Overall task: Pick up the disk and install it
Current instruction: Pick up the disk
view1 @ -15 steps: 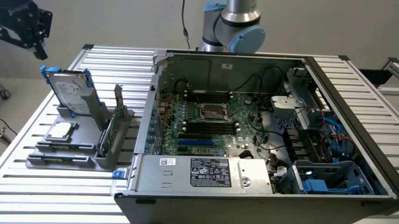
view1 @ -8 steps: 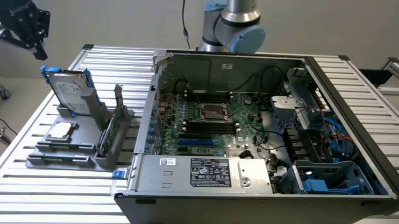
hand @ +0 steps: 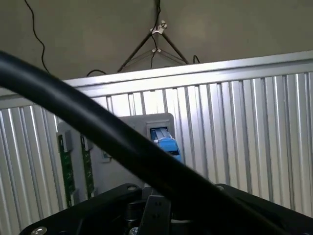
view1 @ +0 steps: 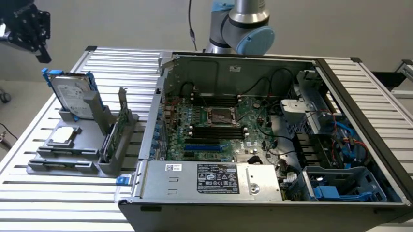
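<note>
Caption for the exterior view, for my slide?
Shut gripper hovers above the disk standing in its rack, beside the open computer case.

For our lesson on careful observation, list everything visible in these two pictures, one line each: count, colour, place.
table: one, silver slatted, under everything.
computer case: one, grey, open, on the table.
motherboard: one, green, inside the case.
power supply: one, silver, at the case's near edge.
rack: one, grey, on the table beside the case.
disk: one, silver with blue rails, upright in the rack.
chip: one, silver, flat on the rack.
circuit cards: three, green, upright in the rack.
arm: one, grey with blue cap, behind the case.
gripper: one, black, jaws shut, empty, in the air near the disk.
</note>
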{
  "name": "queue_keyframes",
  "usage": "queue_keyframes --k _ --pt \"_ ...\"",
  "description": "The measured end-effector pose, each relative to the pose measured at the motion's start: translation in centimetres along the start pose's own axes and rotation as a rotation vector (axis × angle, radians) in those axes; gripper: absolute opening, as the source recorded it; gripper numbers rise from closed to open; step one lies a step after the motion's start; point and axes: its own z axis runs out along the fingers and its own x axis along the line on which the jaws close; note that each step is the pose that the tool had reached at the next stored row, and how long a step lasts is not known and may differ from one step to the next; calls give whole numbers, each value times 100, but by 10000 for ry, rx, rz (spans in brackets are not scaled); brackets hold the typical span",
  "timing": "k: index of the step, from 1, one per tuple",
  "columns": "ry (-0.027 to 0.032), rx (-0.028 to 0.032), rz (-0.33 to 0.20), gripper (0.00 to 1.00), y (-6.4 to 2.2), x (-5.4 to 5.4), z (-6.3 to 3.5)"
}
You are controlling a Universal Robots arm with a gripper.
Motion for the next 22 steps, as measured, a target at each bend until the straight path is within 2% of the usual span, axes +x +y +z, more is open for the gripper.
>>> queue_keyframes --k 3,6,11,16,18,19,21,22 --pt "-7 146 -478 11 0 0 6" --pt "-6 196 -1026 11 -1 0 18" --pt "1 193 -1822 11 -1 0 39" --pt "1 195 -1870 12 -11 -1 43" --pt "1 194 -1869 24 -18 -1 47" --pt "-1 195 -1869 24 -21 -2 51" --pt "-3 191 -1870 36 -27 -2 60" --pt "-5 188 -1869 36 -30 -3 66"
